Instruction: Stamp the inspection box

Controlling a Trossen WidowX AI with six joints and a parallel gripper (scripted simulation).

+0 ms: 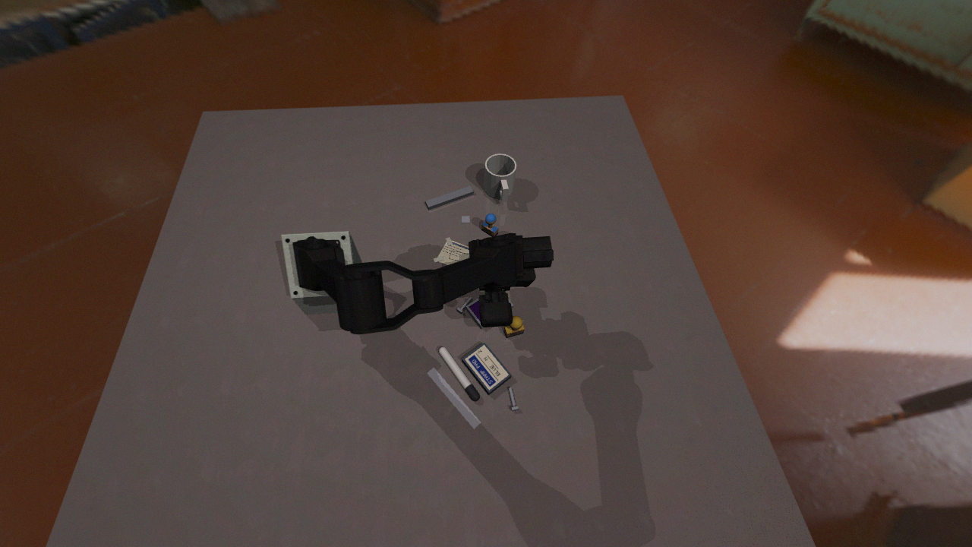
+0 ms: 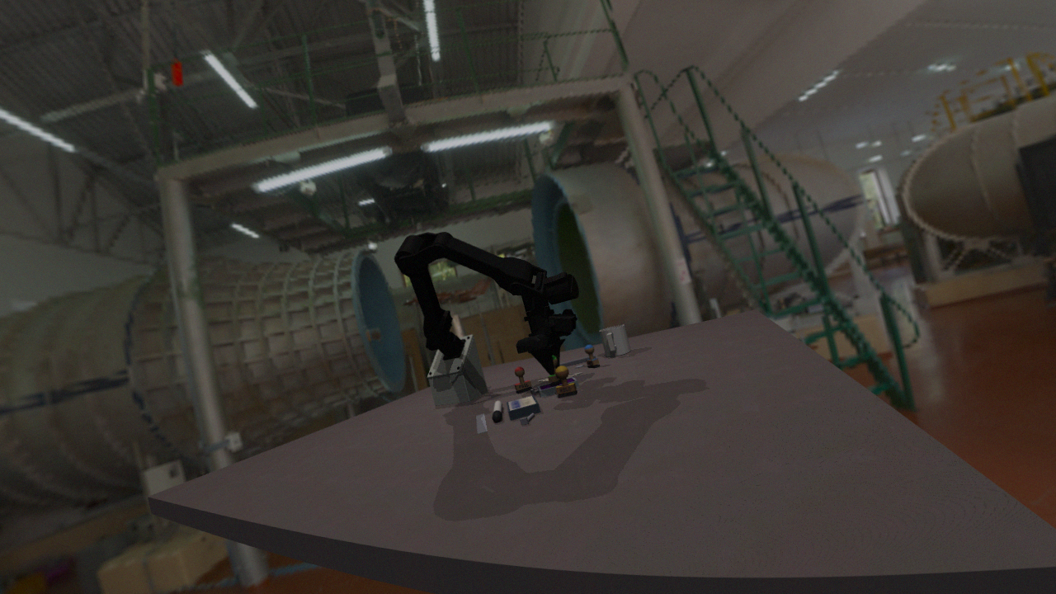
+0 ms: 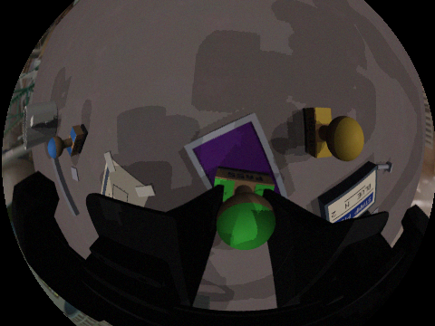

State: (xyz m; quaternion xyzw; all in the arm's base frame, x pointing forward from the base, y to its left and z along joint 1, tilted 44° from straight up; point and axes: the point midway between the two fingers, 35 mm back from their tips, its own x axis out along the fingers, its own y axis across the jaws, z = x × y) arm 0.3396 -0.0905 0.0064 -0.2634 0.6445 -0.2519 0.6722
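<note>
My gripper (image 2: 553,369) (image 3: 243,194) is shut on the green PASS stamp (image 3: 246,226), just below the ball handle, with the word PASS on the base's far edge. The base overlaps the near part of the open purple ink pad (image 3: 227,151) (image 1: 474,310) in the wrist view. It is low over or on the pad; contact cannot be told. The inspection card (image 3: 132,185) (image 1: 450,254) lies left of the pad in the wrist view, with tape on its corners. Part of its printed box shows; a finger hides the rest. I see no print on the visible part.
A yellow stamp (image 1: 516,324) (image 2: 563,371) (image 3: 346,138) stands close beside the pad. A red stamp (image 2: 519,371), blue stamp (image 1: 490,218) (image 3: 55,147) and mug (image 1: 500,180) (image 2: 615,340) stand around. A closed blue pad tin (image 1: 486,368), marker (image 1: 455,367) and bolt (image 1: 512,398) lie nearby.
</note>
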